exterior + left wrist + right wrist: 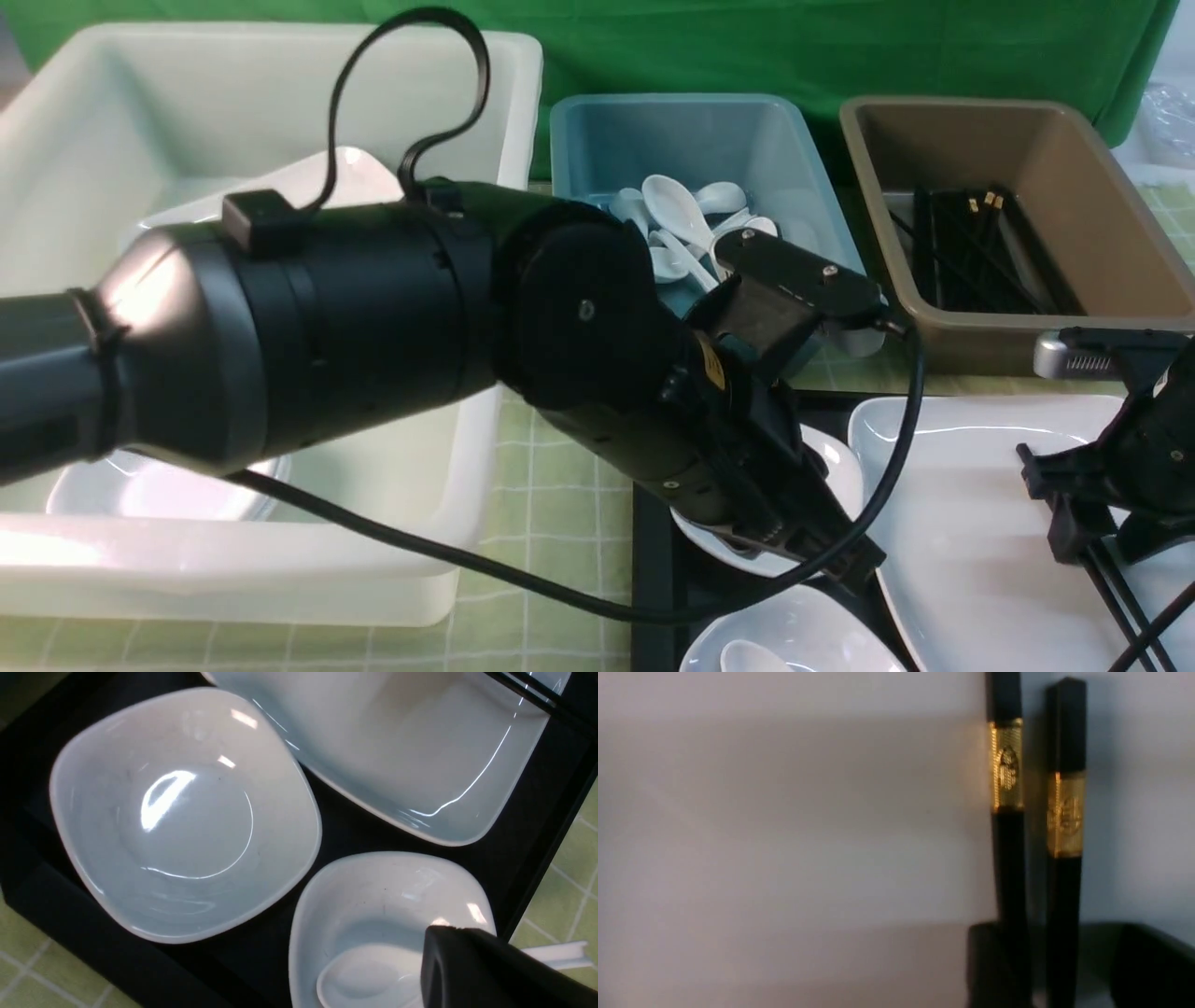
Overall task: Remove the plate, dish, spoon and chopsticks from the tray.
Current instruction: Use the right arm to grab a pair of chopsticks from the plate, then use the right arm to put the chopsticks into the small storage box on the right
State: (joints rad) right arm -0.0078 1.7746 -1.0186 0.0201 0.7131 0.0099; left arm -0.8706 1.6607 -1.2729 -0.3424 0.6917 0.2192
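Checked cloth (560, 523) under blue bin (635, 126) of spoons (680, 213); left tool (864, 567) pressed together, right tool (1102, 543) spread, seemingly around chopsticks (1063, 896).

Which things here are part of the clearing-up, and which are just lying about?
Job:
- large white rounded-square plate
- small white dishes
- white soup spoon
- black, gold-banded chopsticks
- black plastic tray
- probably for sorting: white, blue and brown plastic tubs

Lying about:
- green cloth backdrop
- crumpled clear plastic
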